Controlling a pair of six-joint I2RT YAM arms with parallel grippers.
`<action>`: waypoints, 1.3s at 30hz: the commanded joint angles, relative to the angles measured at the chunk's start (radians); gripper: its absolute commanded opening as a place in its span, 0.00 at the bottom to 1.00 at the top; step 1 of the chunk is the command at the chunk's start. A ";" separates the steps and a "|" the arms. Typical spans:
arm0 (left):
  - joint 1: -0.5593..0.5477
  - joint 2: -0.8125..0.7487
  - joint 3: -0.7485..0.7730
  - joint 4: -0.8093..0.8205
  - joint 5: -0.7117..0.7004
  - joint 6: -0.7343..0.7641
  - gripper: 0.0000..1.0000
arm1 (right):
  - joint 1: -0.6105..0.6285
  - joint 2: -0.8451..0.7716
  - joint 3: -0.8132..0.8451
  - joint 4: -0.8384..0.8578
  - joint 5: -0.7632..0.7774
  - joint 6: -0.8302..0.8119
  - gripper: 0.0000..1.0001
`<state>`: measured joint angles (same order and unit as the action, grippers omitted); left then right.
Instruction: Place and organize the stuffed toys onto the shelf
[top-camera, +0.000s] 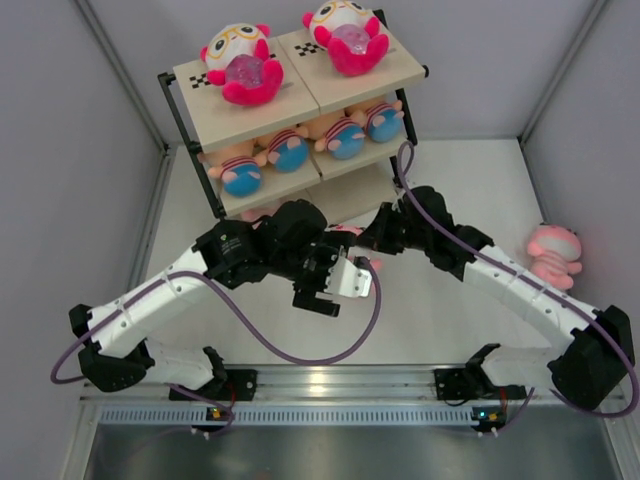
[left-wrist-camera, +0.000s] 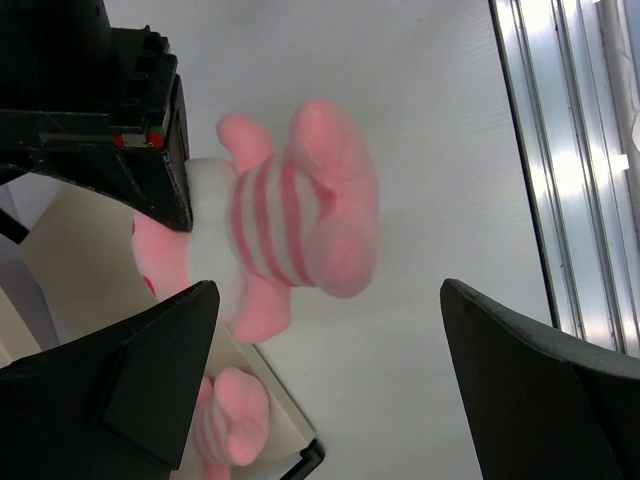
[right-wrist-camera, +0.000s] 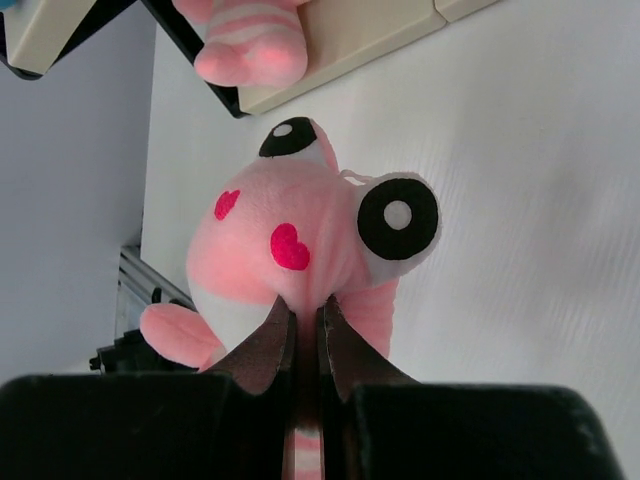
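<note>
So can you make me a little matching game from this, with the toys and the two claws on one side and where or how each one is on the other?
Things:
1. hot-pink toys with glasses
2. blue-bottomed peach toys
3. left gripper
4. right gripper

Place or state:
A. pinched shut on a pale pink toy
B. on the middle board of the shelf
C. wide open, gripping nothing
D. on the top board

Pairs: 1-D, 2-B, 3-C, 4-A
</note>
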<state>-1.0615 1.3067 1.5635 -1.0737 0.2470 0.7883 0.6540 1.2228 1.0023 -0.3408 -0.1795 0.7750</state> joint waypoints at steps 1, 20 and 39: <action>-0.020 0.011 -0.003 0.027 0.052 -0.026 0.99 | 0.013 -0.011 0.067 0.083 -0.015 0.030 0.00; -0.037 0.120 0.012 0.038 -0.144 0.071 0.00 | -0.005 -0.095 0.050 0.090 -0.143 -0.006 0.02; 0.208 0.341 -0.223 0.716 -0.396 0.204 0.00 | -0.613 -0.379 -0.097 -0.199 -0.110 -0.224 0.65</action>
<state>-0.9028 1.6524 1.3437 -0.5415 -0.1284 0.9432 0.0578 0.8253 0.8753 -0.4950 -0.2722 0.5983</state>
